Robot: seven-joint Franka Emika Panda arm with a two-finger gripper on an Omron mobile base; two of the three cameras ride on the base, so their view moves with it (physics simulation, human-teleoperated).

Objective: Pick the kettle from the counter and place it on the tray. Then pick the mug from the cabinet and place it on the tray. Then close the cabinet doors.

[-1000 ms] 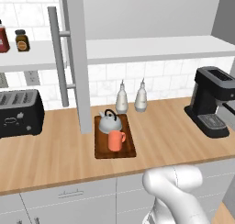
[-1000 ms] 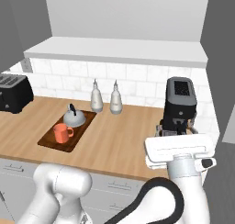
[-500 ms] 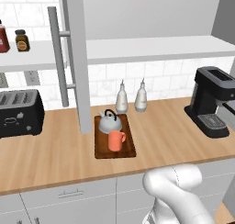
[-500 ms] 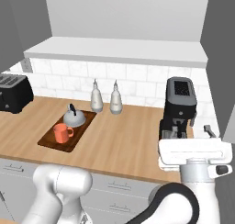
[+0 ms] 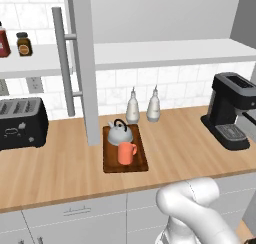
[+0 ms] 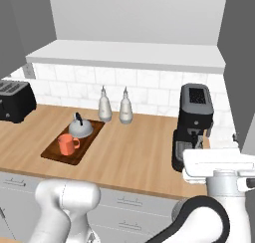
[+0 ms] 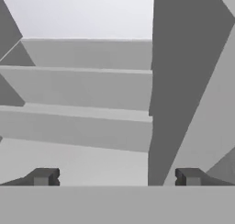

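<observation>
The squat silver-grey domed kettle point(image 5: 120, 133) and the plain orange-coral mug point(image 5: 126, 153) both stand on the flat dark-brown wooden tray point(image 5: 139, 163), near the middle of the light-wood counter point(image 5: 60, 163). So the step in hand looks to be closing the cabinet. The hand point(image 7: 115, 177), fingertips well apart and empty, faces the right grey door panel point(image 7: 193, 71), still swung open. Next it must press that panel shut, then the left door point(image 5: 82, 63).

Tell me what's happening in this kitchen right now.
The kettle and the mug both sit on the tray on the counter, so the placing is done. The cabinet door stands open. The gripper is open and empty, up by the edge of a grey panel, seemingly to close it.
</observation>
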